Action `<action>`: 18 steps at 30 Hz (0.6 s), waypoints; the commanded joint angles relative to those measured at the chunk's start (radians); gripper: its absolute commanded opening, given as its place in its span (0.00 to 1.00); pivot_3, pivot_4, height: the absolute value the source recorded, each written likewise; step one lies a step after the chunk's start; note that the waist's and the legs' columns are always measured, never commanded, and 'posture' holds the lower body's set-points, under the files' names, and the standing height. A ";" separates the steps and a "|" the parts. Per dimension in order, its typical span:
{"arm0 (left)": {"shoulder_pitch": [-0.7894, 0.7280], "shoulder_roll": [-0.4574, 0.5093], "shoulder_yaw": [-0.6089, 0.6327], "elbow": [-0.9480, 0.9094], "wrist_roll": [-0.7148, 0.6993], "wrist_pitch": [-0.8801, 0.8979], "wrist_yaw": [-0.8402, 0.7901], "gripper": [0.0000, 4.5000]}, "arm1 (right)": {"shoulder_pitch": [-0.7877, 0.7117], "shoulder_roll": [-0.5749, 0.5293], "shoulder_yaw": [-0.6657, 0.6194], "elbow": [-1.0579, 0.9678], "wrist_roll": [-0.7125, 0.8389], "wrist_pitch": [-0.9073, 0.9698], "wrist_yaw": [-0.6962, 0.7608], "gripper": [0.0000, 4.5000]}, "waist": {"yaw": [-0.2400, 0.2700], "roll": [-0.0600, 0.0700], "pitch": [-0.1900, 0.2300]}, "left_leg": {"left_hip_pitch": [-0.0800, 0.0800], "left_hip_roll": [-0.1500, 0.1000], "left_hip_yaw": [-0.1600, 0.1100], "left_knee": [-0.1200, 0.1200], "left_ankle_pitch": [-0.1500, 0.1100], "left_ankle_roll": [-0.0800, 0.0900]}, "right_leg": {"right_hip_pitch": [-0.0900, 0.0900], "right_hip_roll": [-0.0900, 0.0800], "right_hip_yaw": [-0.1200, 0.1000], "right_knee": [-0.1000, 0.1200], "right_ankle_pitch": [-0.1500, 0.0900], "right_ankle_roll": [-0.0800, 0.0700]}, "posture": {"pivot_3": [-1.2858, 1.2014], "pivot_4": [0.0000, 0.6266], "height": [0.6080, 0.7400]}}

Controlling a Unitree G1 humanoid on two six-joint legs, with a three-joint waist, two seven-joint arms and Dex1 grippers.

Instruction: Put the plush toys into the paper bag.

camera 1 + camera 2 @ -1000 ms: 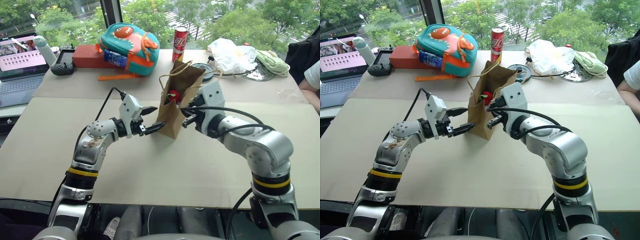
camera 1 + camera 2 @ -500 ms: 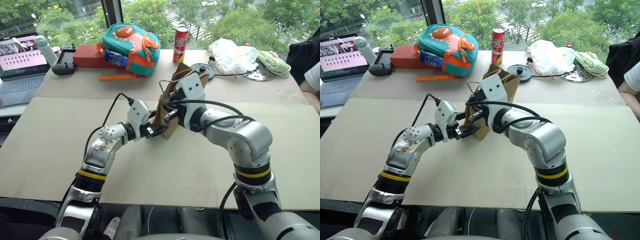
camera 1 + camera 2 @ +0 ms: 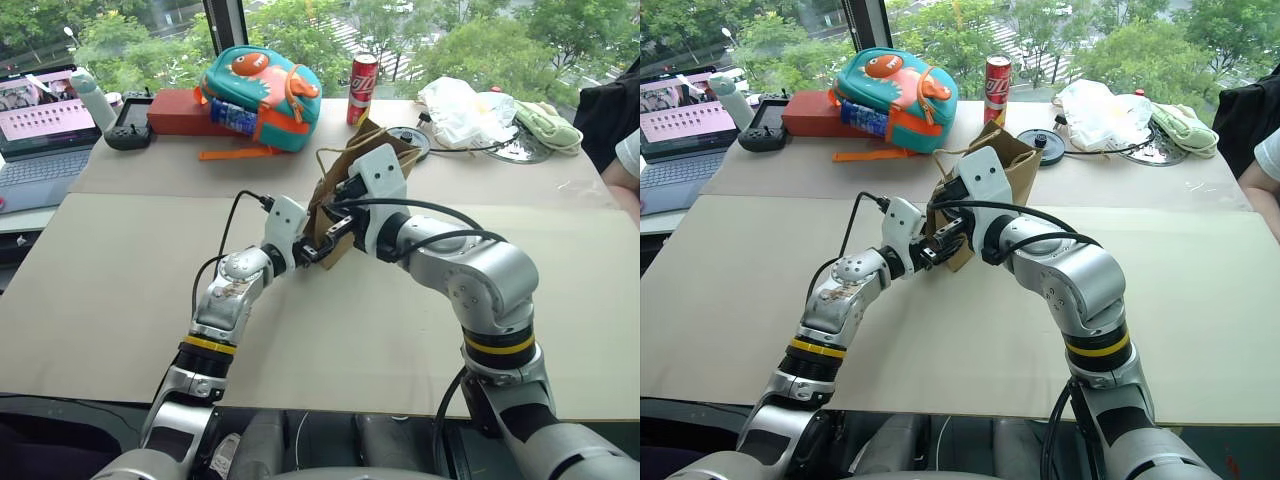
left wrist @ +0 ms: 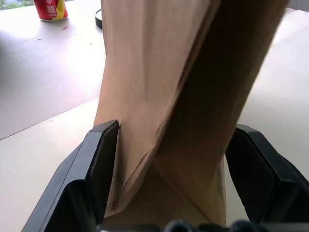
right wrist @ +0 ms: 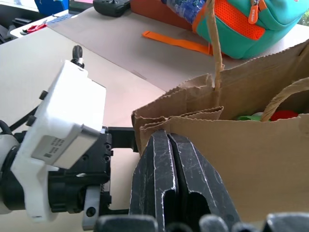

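Tools at the brown kraft paper bag [image 3: 352, 190] on the beige counter [image 3: 120, 290]

Standing mid-counter, the bag holds the red chili plush toy with green stem [image 5: 280, 115], just visible inside its mouth. Left tool [image 4: 178, 159] has its black fingers [image 4: 101, 159] spread around the bag's lower corner, one pad touching the paper. Right tool [image 5: 175, 181] is clenched tight at the bag's upper edge; whether it pinches the paper cannot be told.

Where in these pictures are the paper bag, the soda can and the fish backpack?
paper bag [image 4: 159, 72]: left wrist view, on its creased side wall.
soda can [image 3: 361, 88]: left eye view, on its red side.
fish backpack [image 3: 890, 82]: right eye view, on its teal front.
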 commanded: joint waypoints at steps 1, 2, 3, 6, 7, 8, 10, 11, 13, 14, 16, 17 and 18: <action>-0.043 -0.022 0.003 0.029 0.008 -0.055 0.007 0.79 | -0.016 0.011 -0.014 -0.023 -0.014 -0.010 0.005 0.01 | -0.001 0.000 0.000 | 0.000 0.000 0.000 0.000 0.000 0.000 | 0.000 0.000 0.000 0.000 0.000 0.000 | 0.52 0.24 0.99; -0.047 -0.025 0.001 0.036 0.008 -0.062 0.005 0.79 | -0.016 0.011 -0.014 -0.023 -0.017 -0.009 0.005 0.01 | -0.001 0.000 0.000 | 0.000 0.000 0.000 0.000 0.000 0.000 | 0.000 0.000 0.000 0.000 0.000 0.000 | 0.52 0.24 0.99; -0.049 -0.027 0.000 0.041 0.009 -0.067 0.003 0.73 | -0.016 0.013 -0.015 -0.023 -0.019 -0.009 0.006 0.00 | -0.002 0.000 0.000 | 0.000 0.000 0.000 0.000 0.000 0.000 | 0.000 0.000 0.000 0.000 0.000 0.000 | 0.52 0.24 0.99; -0.051 -0.029 0.001 0.051 0.010 -0.080 0.001 0.54 | -0.015 0.016 -0.021 -0.022 -0.027 -0.007 0.010 0.00 | -0.002 0.000 0.000 | 0.000 0.000 0.000 0.000 0.000 0.000 | 0.000 0.000 0.000 0.000 0.000 0.000 | 0.52 0.24 0.99; -0.050 -0.028 0.000 0.051 0.009 -0.083 -0.004 0.46 | -0.015 0.018 -0.023 -0.022 -0.029 -0.007 0.009 0.00 | -0.002 0.000 0.000 | 0.000 0.000 0.000 0.000 0.000 0.000 | 0.000 0.000 0.000 0.000 0.000 0.000 | 0.52 0.24 0.99; -0.048 -0.027 0.000 0.052 0.008 -0.085 -0.007 0.37 | -0.014 0.018 -0.025 -0.023 -0.031 -0.005 0.009 0.00 | -0.002 0.000 0.000 | 0.000 0.000 0.000 0.000 0.000 0.000 | 0.000 0.000 0.000 0.000 0.000 0.000 | 0.52 0.24 0.99; -0.046 -0.025 0.000 0.052 0.007 -0.088 -0.011 0.21 | -0.013 0.019 -0.028 -0.025 -0.034 -0.003 0.010 0.00 | -0.001 0.000 0.000 | 0.000 0.000 0.000 0.000 0.000 0.000 | 0.000 0.000 0.000 0.000 0.000 0.000 | 0.52 0.24 0.99; -0.045 -0.025 0.001 0.052 0.007 -0.088 -0.012 0.12 | -0.012 0.019 -0.029 -0.026 -0.035 -0.002 0.011 0.00 | -0.001 0.000 0.000 | 0.000 0.000 0.000 0.000 0.000 0.000 | 0.000 0.000 0.000 0.000 0.000 0.000 | 0.52 0.24 0.99; -0.045 -0.024 0.003 0.052 0.005 -0.086 -0.014 0.00 | -0.011 0.017 -0.035 -0.030 -0.036 0.002 0.012 0.00 | -0.001 0.000 0.000 | 0.000 0.000 0.000 0.000 0.000 0.000 | 0.000 0.000 0.000 0.000 0.000 0.000 | 0.52 0.24 0.99; -0.046 -0.021 0.004 0.057 0.008 -0.088 -0.015 0.00 | -0.010 0.018 -0.038 -0.033 -0.037 0.005 0.010 0.00 | -0.001 0.000 0.000 | 0.000 0.000 0.000 0.000 0.000 0.000 | 0.000 0.000 0.000 0.000 0.000 0.000 | 0.52 0.24 0.99; -0.050 -0.018 0.007 0.068 0.013 -0.094 -0.013 0.00 | -0.008 0.018 -0.048 -0.040 -0.036 0.012 0.006 0.00 | -0.001 0.000 0.000 | 0.000 0.000 0.000 0.000 0.000 0.000 | 0.000 0.000 0.000 0.000 0.000 0.000 | 0.52 0.24 0.99; -0.051 -0.017 0.008 0.072 0.014 -0.095 -0.013 0.00 | -0.007 0.017 -0.051 -0.043 -0.036 0.016 0.005 0.00 | -0.001 0.000 0.000 | 0.000 0.000 0.000 0.000 0.000 0.000 | 0.000 0.000 0.000 0.000 0.000 0.000 | 0.52 0.24 0.99; -0.053 -0.017 0.009 0.074 0.014 -0.097 -0.013 0.00 | -0.005 0.015 -0.055 -0.047 -0.035 0.020 0.005 0.00 | -0.001 0.000 0.000 | 0.000 0.000 0.000 0.000 0.000 0.000 | 0.000 0.000 0.000 0.000 0.000 0.000 | 0.52 0.24 0.99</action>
